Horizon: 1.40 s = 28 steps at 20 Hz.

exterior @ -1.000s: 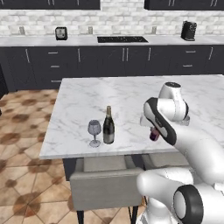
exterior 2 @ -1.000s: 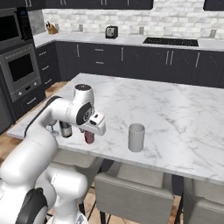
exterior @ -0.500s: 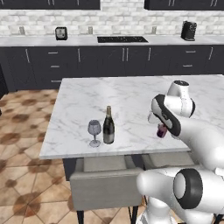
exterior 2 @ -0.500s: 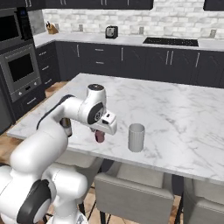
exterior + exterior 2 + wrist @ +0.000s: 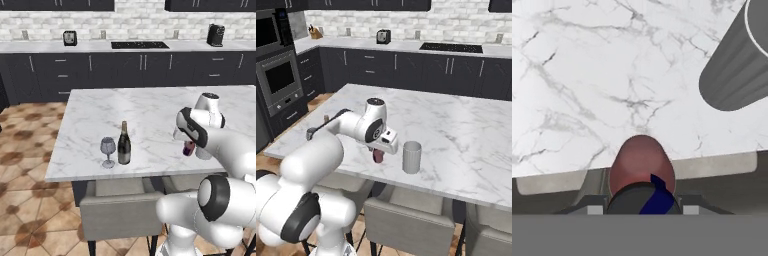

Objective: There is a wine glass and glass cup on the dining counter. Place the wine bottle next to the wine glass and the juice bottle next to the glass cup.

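The table, a big marble-topped island with grey veins, carries everything. Grey chairs stand along its near edge. The white arm reaches over that near edge, and its hand points down with the fingers closed on the juice bottle, gripping it at the dark cap. In the hand view the purple-red body of the bottle hangs straight below the hand, over the near edge of the table, with marble beyond it and a chair seat under it. Whether the bottle's base touches the top or hangs just above it, I cannot tell.

The wine bottle stands upright near the near edge, toward the table's left near corner, and the wine glass stands just beside it on the side of that corner, upright too. The glass cup stands upright near the near edge, well apart from the wine pair, and just beside the held juice bottle, the two not touching.
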Motion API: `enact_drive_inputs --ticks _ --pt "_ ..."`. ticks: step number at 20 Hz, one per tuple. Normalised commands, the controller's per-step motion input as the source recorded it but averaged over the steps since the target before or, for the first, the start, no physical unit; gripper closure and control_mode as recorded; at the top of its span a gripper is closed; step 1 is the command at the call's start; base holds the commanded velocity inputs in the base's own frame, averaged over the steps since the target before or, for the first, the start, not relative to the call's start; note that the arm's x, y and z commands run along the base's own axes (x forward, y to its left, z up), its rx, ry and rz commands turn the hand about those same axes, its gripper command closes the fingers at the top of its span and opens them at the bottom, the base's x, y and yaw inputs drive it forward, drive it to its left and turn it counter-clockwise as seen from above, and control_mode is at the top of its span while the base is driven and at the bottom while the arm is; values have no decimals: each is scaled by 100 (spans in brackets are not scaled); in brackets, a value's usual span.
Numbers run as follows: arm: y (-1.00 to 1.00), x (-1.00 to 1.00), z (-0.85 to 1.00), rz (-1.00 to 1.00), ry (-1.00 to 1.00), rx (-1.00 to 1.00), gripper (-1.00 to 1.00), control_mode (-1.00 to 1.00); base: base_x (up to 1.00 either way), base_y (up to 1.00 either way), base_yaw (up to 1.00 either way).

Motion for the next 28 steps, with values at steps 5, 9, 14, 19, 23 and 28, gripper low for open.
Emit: enact_drive_inputs --ticks 5,9,14,19,23,28 --pt "-9 17 -21 0 -5 -4 100 -100 0 0 0" --pt "-8 18 -22 0 -3 -5 100 -100 0 0 0" --pt "-8 14 -21 0 0 -1 100 -100 0 0 0" --pt "-11 15 -17 0 0 -2 100 -100 0 0 0" --pt "-17 12 -12 0 0 -3 100 -100 0 0 0" --pt "-9 10 -17 0 0 -2 100 -100 0 0 0"
